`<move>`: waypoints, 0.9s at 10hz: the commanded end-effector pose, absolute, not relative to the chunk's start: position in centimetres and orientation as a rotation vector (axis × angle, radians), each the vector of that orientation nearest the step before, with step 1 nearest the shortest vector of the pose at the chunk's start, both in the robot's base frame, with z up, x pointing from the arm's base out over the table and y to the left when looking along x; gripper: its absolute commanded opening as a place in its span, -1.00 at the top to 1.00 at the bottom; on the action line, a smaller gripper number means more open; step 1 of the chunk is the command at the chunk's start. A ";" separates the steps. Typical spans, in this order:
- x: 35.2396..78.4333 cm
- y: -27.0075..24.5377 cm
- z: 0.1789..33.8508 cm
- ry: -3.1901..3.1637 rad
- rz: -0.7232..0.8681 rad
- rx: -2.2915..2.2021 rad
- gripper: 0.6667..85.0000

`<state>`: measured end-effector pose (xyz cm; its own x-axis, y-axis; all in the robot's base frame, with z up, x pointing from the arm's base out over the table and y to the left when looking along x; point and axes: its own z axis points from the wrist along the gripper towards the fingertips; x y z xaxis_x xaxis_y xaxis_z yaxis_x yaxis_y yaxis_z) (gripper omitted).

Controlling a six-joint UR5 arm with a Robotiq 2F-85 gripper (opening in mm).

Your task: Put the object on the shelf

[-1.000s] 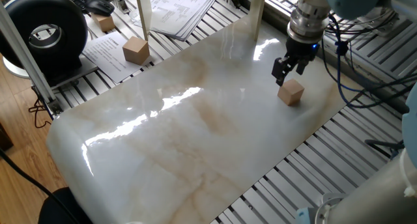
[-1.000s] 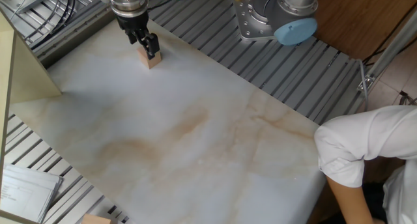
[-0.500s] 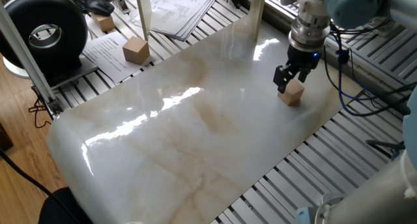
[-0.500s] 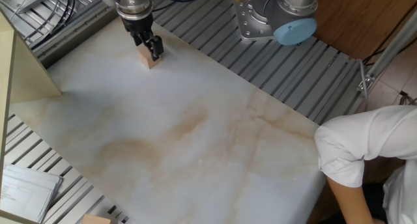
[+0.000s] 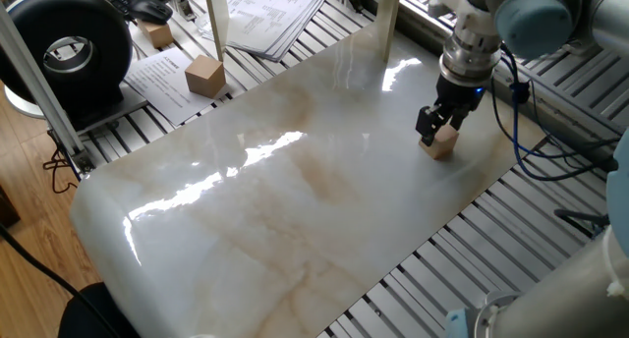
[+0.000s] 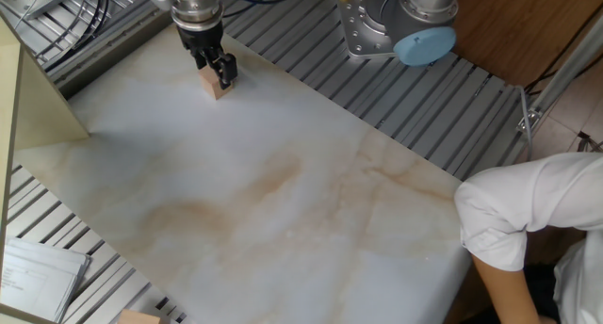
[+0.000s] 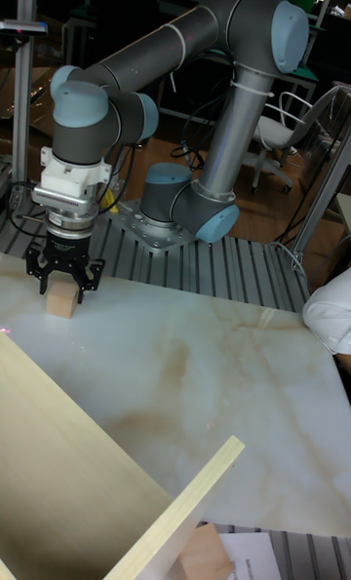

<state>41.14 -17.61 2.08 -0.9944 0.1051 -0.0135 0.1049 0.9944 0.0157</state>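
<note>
The object, a small light-brown wooden cube (image 5: 440,147), rests on the marble tabletop (image 5: 295,181) near its far right side. My gripper (image 5: 439,130) has come down over it with a finger on each side, and a gap shows between fingers and cube, so it is open. The other fixed view shows the cube (image 6: 218,87) under the gripper (image 6: 216,72). In the tall view the gripper (image 7: 64,283) straddles the top of the cube (image 7: 60,303). The pale wooden shelf (image 7: 78,444) fills the lower left of the tall view.
A larger tan block (image 5: 204,75) lies on papers at the back left, and a smaller one (image 5: 155,33) by the keyboard. A black round device (image 5: 69,48) stands at the left. A person's white sleeve (image 6: 528,211) reaches over the table edge. The robot base (image 6: 396,23) is bolted nearby.
The gripper has moved down from just above the cube, its fingers now on either side. The cube has not moved.
</note>
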 end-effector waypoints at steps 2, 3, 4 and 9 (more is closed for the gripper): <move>42.8 -17.7 1.9 3.067 -0.026 0.093 -0.26; 42.8 -17.4 2.2 3.074 -0.023 0.108 0.28; 42.6 -17.4 2.7 3.087 -0.044 0.087 0.98; 39.8 -12.7 12.5 3.094 0.126 -0.197 0.98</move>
<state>40.84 -15.98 7.70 -0.9982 -0.0557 -0.0227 -0.0555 0.9984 -0.0082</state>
